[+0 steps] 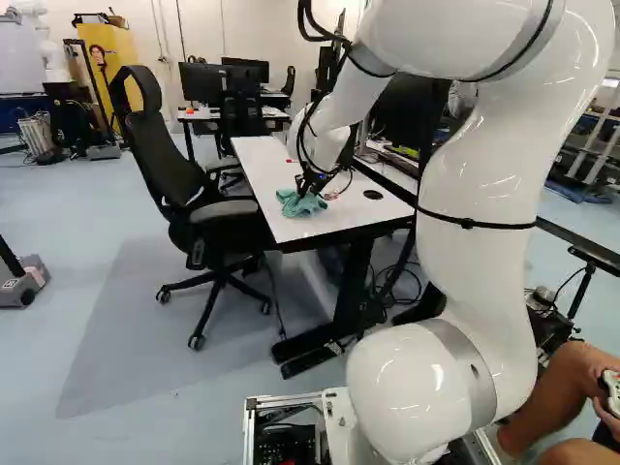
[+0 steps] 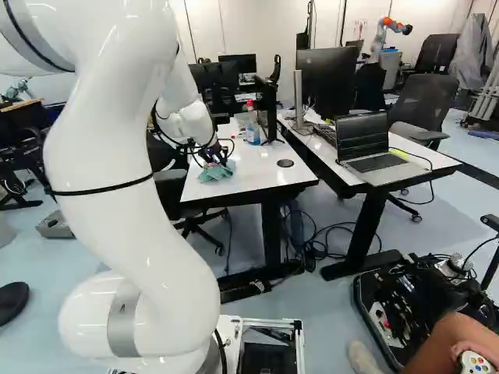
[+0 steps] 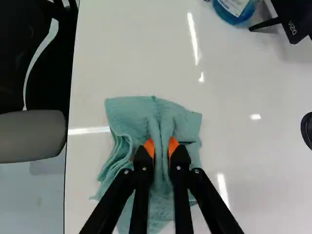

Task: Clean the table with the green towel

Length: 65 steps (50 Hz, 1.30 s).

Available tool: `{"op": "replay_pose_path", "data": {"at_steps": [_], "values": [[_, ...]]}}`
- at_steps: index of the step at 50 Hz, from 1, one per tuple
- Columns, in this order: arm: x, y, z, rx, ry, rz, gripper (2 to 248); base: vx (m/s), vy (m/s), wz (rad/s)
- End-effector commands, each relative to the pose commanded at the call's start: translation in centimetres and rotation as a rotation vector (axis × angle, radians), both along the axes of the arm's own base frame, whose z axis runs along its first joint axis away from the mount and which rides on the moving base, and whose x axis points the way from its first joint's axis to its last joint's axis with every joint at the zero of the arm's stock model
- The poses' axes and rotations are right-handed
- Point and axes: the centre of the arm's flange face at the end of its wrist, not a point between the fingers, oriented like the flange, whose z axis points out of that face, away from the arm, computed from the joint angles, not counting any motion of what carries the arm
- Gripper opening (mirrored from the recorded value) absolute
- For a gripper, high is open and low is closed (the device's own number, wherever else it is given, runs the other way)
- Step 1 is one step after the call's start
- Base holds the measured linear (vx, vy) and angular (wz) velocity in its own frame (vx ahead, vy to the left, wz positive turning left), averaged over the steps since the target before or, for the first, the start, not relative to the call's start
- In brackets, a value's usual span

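We have the claw (image 1: pixel 311 184) closed on the green towel (image 3: pixel 183 119), with a raised fold of cloth pinched between its two orange pads (image 3: pixel 149 146). The towel lies on the white surface (image 3: pixel 141 53) directly under the claw, spreading out ahead of the fingertips, to both sides and back beneath the fingers.

Up close, we see a soft blue-green cloth, rumpled rather than flat. Ahead of the claw (image 3: pixel 161 146) it spreads into a broad, fairly smooth flap with rounded corners; between the pads it bunches into an upright ridge. On the side towards the office chair (image 3: pixel 34 136) its layers overlap in loose, wavy folds — one small tip pokes out onto the surface there. Behind the fingertips it narrows, partly hidden by the black fingers, so we cannot make out its whole outline.

The surface is glossy and throws back streaks of light around the towel. Well ahead of the claw and off to the side away from the chair, we find a bottle of blue liquid (image 3: pixel 235 7), with a black stand (image 3: pixel 291 22) just beside it. A round black cable grommet (image 3: pixel 307 129) sits farther out on that same side — well apart from the towel.
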Motion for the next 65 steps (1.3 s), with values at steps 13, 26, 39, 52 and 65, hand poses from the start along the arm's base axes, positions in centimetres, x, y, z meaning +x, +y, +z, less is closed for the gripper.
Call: {"op": "replay_pose_path", "data": {"at_steps": [13, 26, 39, 52, 65], "values": [[-2.1, 0.8, 1.5, -0.001, 0.006, 0.019, 50, 0.000, 0.000, 0.000], [-5.3, 2.0, 2.9, 0.000, 0.025, 0.045, 50, 0.000, 0.000, 0.000], [-8.7, 2.9, 4.3, 0.003, 0.048, 0.069, 50, 0.000, 0.000, 0.000], [-12.3, 2.4, 5.3, 0.007, 0.068, 0.067, 50, 0.000, 0.000, 0.000], [-12.9, 2.3, 5.3, 0.007, 0.073, 0.066, 50, 0.000, 0.000, 0.000]]}}
